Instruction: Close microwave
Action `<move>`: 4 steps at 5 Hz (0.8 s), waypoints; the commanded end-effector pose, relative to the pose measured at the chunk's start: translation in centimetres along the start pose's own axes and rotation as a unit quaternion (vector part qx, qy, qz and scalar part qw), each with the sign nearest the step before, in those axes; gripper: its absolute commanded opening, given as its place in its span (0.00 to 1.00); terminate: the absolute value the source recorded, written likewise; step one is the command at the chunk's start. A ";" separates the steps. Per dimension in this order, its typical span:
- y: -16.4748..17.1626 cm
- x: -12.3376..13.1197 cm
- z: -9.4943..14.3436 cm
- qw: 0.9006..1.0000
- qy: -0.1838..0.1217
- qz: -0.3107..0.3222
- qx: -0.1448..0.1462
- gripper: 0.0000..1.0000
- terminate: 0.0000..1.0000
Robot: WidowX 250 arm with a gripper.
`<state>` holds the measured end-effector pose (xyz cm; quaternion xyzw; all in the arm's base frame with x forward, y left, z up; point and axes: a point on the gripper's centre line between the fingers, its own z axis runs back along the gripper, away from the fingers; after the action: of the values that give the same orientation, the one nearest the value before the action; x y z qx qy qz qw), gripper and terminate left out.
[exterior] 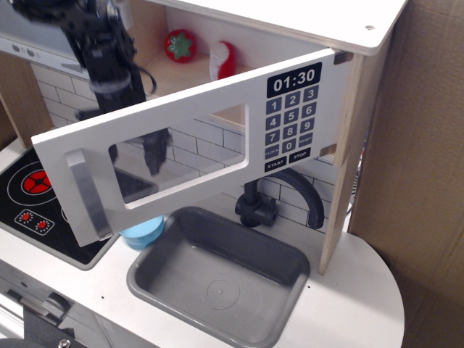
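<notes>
One worry on my end: the microwave (pixel 290 94) sits at the back right of the surface (pixel 362 290), its white door (pixel 210 145) swung wide over the sink (pixel 217 275), and my claw (pixel 154 151) is behind that door, seen only through the window. I cannot tell whether its fingers are apart or together. Pushing from there would force the door further open, straining the hinge. Swinging round, I judge the arm could clip the handle (pixel 87 196) or the tomato (pixel 179 45) inside.

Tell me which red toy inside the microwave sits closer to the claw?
The round red tomato with the green top; the red-and-white toy sits farther right, away from the claw.
</notes>
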<state>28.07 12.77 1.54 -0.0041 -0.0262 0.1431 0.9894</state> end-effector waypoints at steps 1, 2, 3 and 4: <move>-0.4 -0.8 10.1 0.999 -0.026 -0.045 -0.008 1.00 0.00; -0.6 -1.7 13.3 0.995 -0.051 -0.087 -0.002 1.00 0.00; -1.6 -1.8 15.6 0.993 -0.045 -0.101 -0.030 1.00 0.00; -2.9 -2.1 16.4 0.990 -0.062 -0.116 -0.055 1.00 0.00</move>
<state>26.06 9.05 16.38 -0.0553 -0.0727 0.0291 0.9954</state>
